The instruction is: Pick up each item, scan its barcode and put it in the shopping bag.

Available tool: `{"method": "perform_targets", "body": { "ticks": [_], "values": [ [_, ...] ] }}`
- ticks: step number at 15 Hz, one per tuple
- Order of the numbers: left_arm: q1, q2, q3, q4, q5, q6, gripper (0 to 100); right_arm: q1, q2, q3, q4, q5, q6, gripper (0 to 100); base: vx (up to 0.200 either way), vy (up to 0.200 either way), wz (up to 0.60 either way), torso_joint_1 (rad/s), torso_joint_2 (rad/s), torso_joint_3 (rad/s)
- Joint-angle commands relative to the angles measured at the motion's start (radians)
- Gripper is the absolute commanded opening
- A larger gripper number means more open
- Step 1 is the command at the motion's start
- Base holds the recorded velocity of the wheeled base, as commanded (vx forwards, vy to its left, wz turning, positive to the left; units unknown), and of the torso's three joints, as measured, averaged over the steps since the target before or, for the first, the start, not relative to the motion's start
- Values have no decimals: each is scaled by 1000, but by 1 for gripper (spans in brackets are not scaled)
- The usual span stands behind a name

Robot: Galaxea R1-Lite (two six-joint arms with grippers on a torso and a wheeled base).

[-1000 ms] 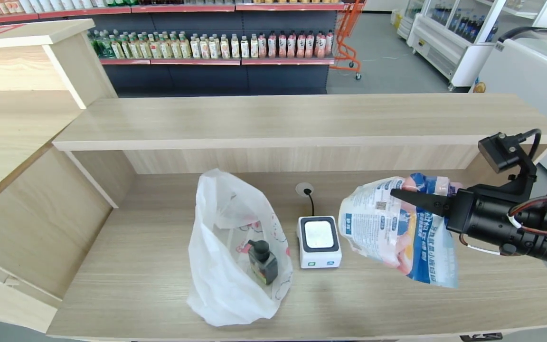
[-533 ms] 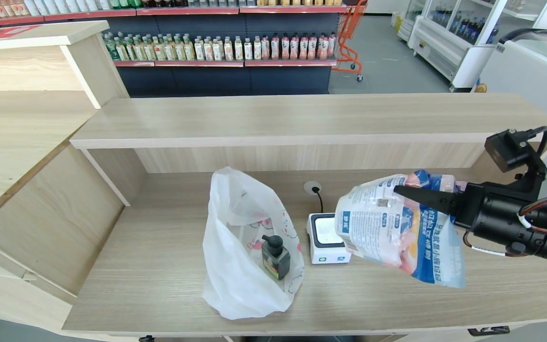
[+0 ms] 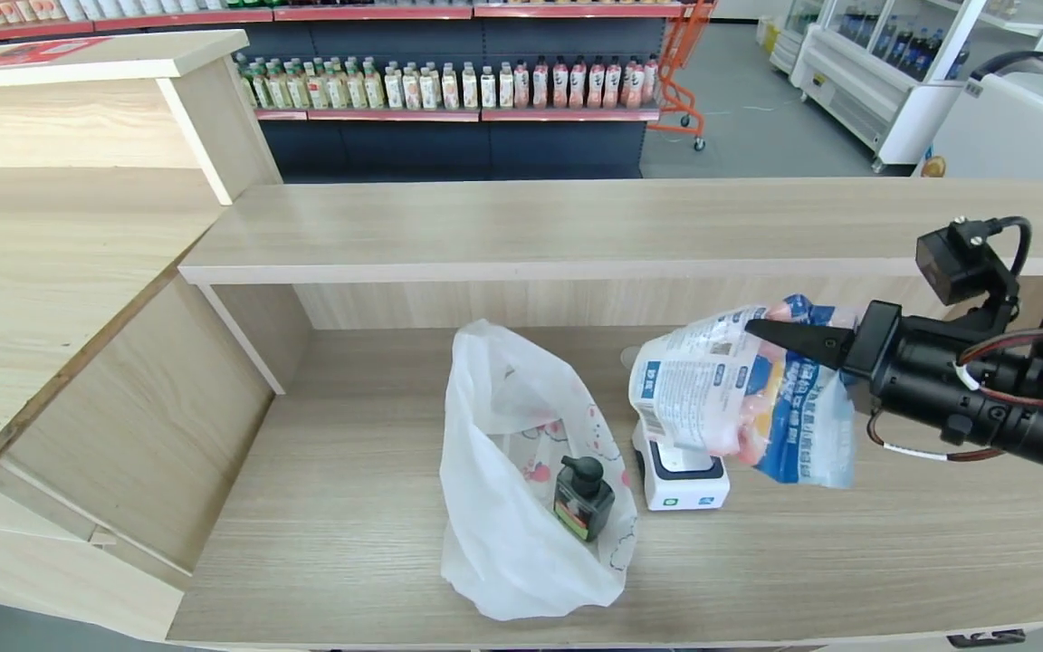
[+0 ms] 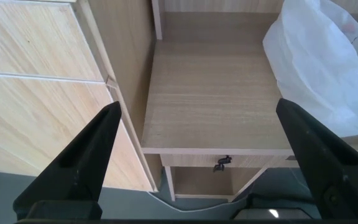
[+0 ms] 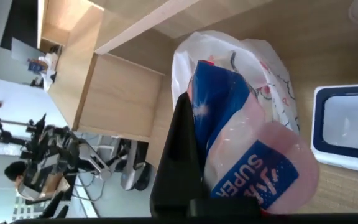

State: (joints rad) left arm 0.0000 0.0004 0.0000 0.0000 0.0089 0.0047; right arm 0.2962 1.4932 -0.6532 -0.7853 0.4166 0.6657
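Blue-and-white food pouch hangs pinched in right gripper jaws above scanner; left gripper jaws gape.

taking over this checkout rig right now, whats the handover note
Grippers: the right gripper is shut on a blue and pink packet, holding it in the air just over the scanner. The left gripper is open and holds nothing, raised near the left side of the counter.
Things: the shopping bag stands open just left of the scanner.
Done: a dark pump bottle is in the bag.
Left: scan the packet if it has not been read, then drop it into the bag.
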Motion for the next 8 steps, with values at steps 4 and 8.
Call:
{"method": "perform_targets", "body": {
  "ticks": [4,8],
  "values": [
    [0,0,0,0,0,0,100,136,222,-178,0,-260,259,0,0,0,0,0,0,0],
    [0,0,0,0,0,0,100,241,305,-206,-5,-331,368,0,0,0,0,0,0,0]
  ]
}}
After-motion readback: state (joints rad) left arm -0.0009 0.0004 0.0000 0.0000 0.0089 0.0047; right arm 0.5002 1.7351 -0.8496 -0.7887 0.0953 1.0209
